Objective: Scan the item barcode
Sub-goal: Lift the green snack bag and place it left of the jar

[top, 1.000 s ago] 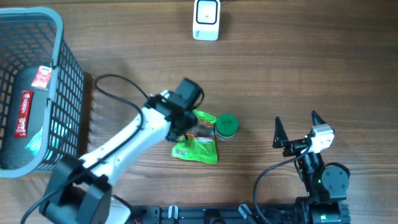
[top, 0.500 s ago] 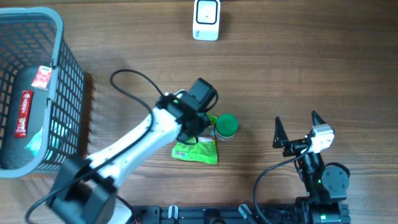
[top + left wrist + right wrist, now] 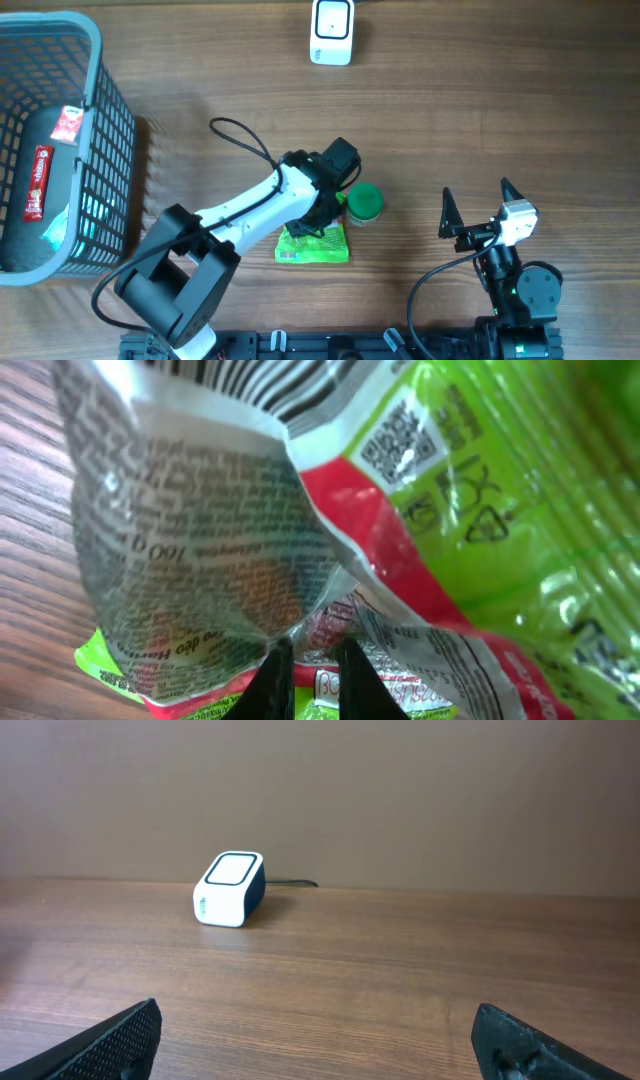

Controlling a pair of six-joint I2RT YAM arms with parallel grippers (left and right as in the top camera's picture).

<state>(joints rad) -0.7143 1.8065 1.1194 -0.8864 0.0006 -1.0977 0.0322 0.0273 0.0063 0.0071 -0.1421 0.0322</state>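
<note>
Green snack packet [image 3: 318,245] lies mid-table, at 6 o'clock from the white scanner [image 3: 331,31], its crinkled film pinched between the narrow jaws of the left gripper [image 3: 310,672]; the right gripper [image 3: 478,208], at the packet's 3 o'clock, stands wide and empty

- Left arm [image 3: 250,205]: white shell, black joints, thin black cable [image 3: 238,135] looping out behind the jaws.
- Right arm [image 3: 520,285]: black throughout, white block [image 3: 519,221] behind two pointed black fingers [image 3: 447,213].
</note>
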